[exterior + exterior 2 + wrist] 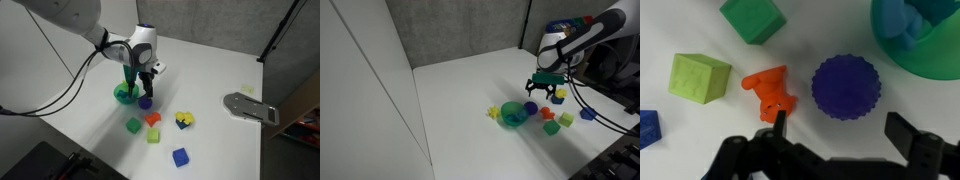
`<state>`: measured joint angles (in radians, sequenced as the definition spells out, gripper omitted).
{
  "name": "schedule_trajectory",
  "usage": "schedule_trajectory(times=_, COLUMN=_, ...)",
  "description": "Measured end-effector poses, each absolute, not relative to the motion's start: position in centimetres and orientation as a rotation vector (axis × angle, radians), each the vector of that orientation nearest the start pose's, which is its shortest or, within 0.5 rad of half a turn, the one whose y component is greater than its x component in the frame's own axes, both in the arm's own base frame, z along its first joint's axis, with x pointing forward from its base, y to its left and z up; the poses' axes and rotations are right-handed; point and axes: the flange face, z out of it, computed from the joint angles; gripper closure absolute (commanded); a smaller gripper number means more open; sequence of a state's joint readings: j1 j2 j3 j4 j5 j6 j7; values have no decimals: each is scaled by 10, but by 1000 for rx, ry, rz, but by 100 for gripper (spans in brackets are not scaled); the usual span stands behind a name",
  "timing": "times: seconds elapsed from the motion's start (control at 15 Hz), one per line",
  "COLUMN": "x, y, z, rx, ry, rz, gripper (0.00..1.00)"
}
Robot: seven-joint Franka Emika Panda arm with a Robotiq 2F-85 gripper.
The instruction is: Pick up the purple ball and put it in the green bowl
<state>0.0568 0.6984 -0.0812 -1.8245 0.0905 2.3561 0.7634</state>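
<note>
The purple ball (845, 87) is a dark, bumpy sphere on the white table, just ahead of my fingers in the wrist view. It also shows in both exterior views (145, 102) (532, 107). The green bowl (930, 62) with its teal inside sits at the wrist view's top right, next to the ball; it also shows in both exterior views (124, 95) (514, 117). My gripper (840, 130) is open and empty, its fingers well above the ball.
An orange toy (770, 92) lies close left of the ball. A lime block (699, 77), a green block (753, 18) and a blue block (648, 128) lie nearby. A yellow-blue toy (184, 120) and a grey plate (250, 106) sit farther off.
</note>
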Motion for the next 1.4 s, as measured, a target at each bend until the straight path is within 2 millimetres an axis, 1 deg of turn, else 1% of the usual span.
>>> schedule_trajectory(times=0.27, x=631, y=-9, z=114, rx=-2886, ry=1334, rz=229, gripper=0)
schedule_trajectory(times=0.6, x=630, y=-1, z=88, rx=-2861, ry=1363, rz=221, gripper=0)
schedule_trajectory(times=1.0, x=626, y=14, z=68, rx=-2875, ry=1348, rz=197, gripper=0)
schedule_trajectory(times=1.07, x=625, y=15, z=66, rx=-2877, ry=1347, rz=198, gripper=25)
schedule_trajectory(times=1.13, x=625, y=15, z=65, rx=-2880, ry=1347, rz=197, gripper=25)
schedule_trajectory(times=1.2, x=625, y=15, z=65, rx=-2881, ry=1348, rz=195, gripper=33)
schedule_trajectory(times=1.33, x=627, y=13, z=68, rx=-2880, ry=1351, rz=185, gripper=38)
schedule_trajectory(times=1.4, x=627, y=13, z=68, rx=-2880, ry=1351, rz=182, gripper=42)
